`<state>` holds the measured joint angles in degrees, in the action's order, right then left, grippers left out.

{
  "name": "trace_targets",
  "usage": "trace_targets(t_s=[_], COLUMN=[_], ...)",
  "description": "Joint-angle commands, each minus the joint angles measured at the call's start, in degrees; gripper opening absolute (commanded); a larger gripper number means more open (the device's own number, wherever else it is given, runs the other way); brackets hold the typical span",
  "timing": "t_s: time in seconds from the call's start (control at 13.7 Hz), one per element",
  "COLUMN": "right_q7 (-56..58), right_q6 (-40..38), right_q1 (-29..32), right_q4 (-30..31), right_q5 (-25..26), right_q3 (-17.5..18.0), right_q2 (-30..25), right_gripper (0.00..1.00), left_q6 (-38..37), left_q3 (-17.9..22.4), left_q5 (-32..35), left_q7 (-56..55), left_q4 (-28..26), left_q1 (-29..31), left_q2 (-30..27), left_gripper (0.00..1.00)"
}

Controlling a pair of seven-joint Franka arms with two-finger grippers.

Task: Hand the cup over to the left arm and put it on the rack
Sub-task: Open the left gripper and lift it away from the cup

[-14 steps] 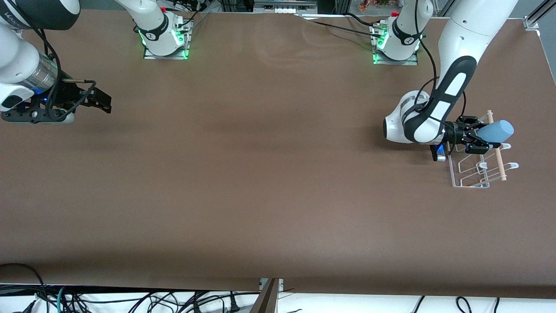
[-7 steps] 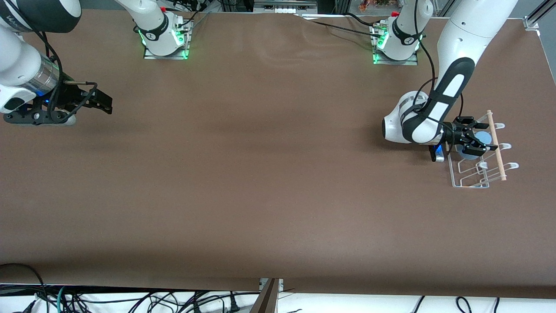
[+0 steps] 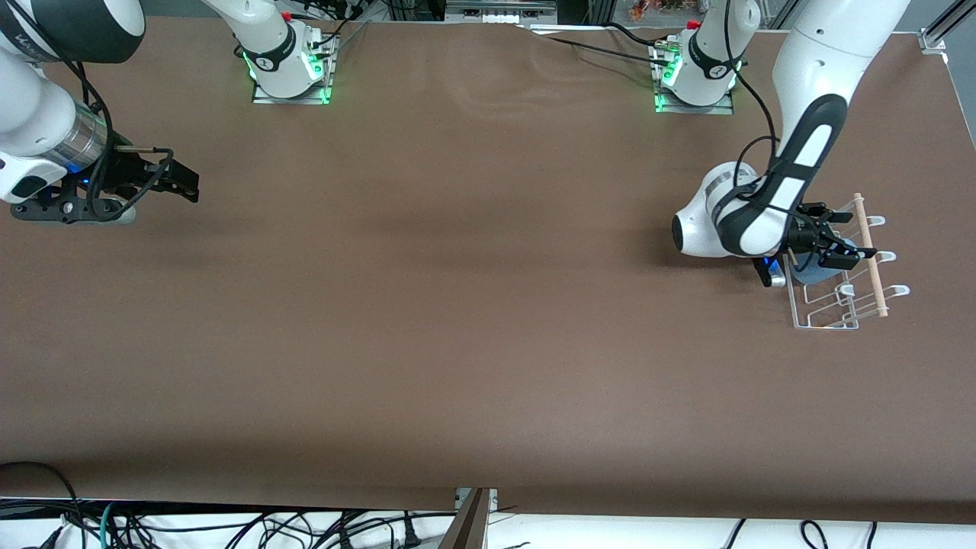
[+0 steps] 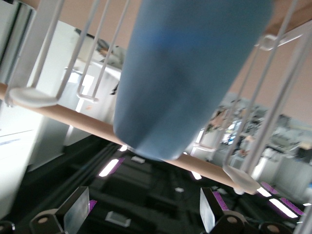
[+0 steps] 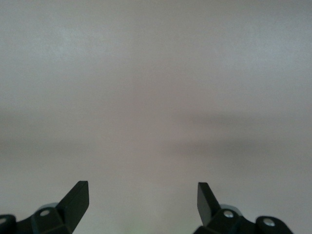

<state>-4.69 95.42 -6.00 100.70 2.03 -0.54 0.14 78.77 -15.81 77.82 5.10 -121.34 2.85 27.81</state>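
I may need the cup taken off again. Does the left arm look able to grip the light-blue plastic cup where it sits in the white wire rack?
Probably yes. The left gripper is open right at the light-blue plastic cup in the white wire rack, though wires flank it closely.

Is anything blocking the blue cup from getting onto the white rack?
No, nothing visible does. The cup already sits among the rack's wire loops against its wooden dowel, and the left gripper is open beside it.
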Motion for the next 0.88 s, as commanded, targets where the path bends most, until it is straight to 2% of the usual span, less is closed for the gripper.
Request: trace_targets(t_s=[0.0,0.58,0.8], right_q7=[0.1,0.3,0.3], right_q6=[-1.3,-1.3,-1.3], right_q1=[-0.1,-0.1,-0.1], right_q4=[-1.4,-1.4,-1.4], right_q5=[0.3,0.3,0.2], right_q3=[0.0,0.0,0.0], right_q2=[0.3,0.2,0.3], right_gripper=[0.99,0.99,0.99], left_q6=[0.4,-2.5,-2.5], left_q3=[-1.2,-1.2,-1.2], left_q5=[-9.6,-43.1,-56.8], left_q7=[1.3,0.0,-9.4], left_q4=[6.0,28.5,33.8], left_q1=[0.0,0.2,0.2], left_q2=[-2.3,-2.1,-2.8], left_gripper=[1.00,1.00,1.00])
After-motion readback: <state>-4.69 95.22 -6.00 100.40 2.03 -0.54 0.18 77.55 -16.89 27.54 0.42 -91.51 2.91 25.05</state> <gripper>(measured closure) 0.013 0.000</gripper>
